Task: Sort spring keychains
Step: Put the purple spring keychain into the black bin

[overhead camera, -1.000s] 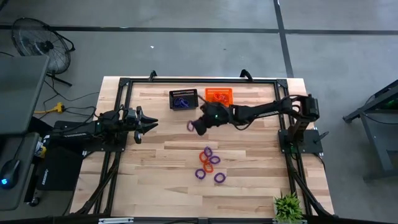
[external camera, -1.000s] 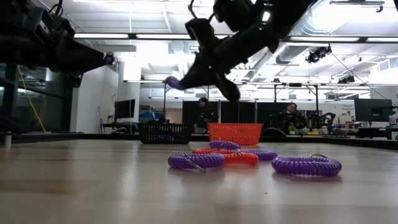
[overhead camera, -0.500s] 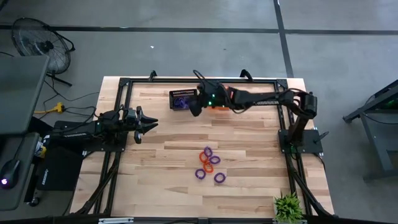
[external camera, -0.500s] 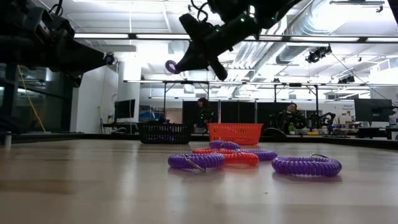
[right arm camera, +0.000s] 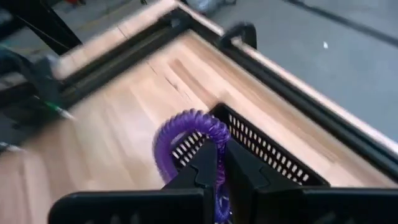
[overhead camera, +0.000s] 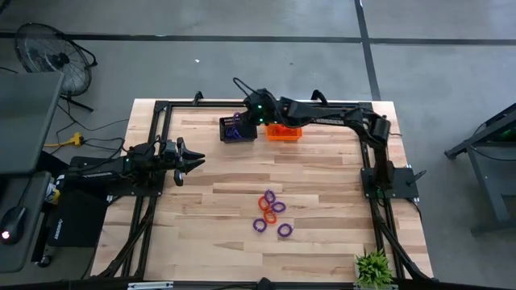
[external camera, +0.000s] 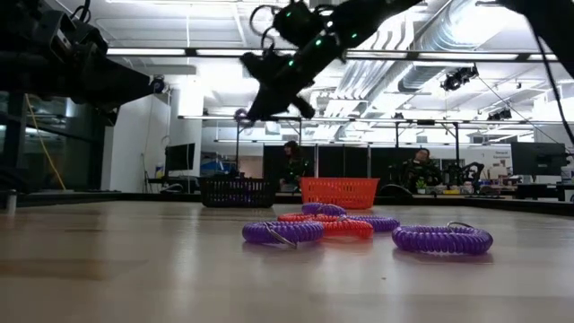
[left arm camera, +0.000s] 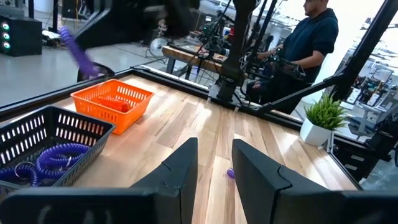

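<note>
My right gripper (overhead camera: 243, 119) hangs above the black mesh basket (overhead camera: 238, 130) at the table's far edge, shut on a purple spring keychain (right arm camera: 186, 134). More purple coils (left arm camera: 56, 158) lie inside that basket. The orange basket (overhead camera: 284, 131) stands just to its right, with orange coils in it. Several purple and orange spring keychains (overhead camera: 271, 214) lie flat on the wood at mid-table, toward the near side. My left gripper (overhead camera: 197, 157) waits at the table's left side, level and open, with nothing between its fingers. My right gripper pinches one side of the purple coil's ring (right arm camera: 216, 163) between its two fingers (right arm camera: 205, 167). The fingers slant down from the table's right side. The rest of the loop stands out past the fingertips, lifted clear above the black basket.
A black metal frame (overhead camera: 161, 113) runs round the table's far and side edges. A small green plant (overhead camera: 372, 267) stands at the near right corner. A person (left arm camera: 311, 37) stands beyond the table's right side. Bare wood lies between the pile and the baskets.
My right gripper has carried the purple keychain up and toward the far left, from above mid-table to over the black basket, rolling its wrist on the way. It has stayed shut on the coil. The pile on the table has not moved.
</note>
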{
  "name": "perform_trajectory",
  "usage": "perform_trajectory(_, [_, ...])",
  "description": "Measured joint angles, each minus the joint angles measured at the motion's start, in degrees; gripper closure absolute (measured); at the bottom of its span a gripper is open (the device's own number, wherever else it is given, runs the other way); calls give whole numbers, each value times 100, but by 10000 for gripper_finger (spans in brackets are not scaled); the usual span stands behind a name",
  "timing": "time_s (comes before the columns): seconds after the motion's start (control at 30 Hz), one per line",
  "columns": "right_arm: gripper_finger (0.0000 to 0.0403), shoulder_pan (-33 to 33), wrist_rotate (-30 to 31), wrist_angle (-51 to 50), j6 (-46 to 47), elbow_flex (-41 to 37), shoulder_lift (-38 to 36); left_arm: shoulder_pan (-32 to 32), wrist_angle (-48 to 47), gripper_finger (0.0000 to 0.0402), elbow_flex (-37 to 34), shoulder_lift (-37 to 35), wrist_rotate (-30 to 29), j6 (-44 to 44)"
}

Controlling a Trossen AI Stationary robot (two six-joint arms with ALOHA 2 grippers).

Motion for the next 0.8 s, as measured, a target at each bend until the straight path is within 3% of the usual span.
perform_trajectory(0.4, [391, -134, -23, -1286, 545, 928, 1165, 0, 0, 302, 0, 0, 0, 2])
perform_trajectory(0.8, [368, -151, -21, -1313, 643, 907, 1269, 0, 0, 302, 0, 1, -1, 1])
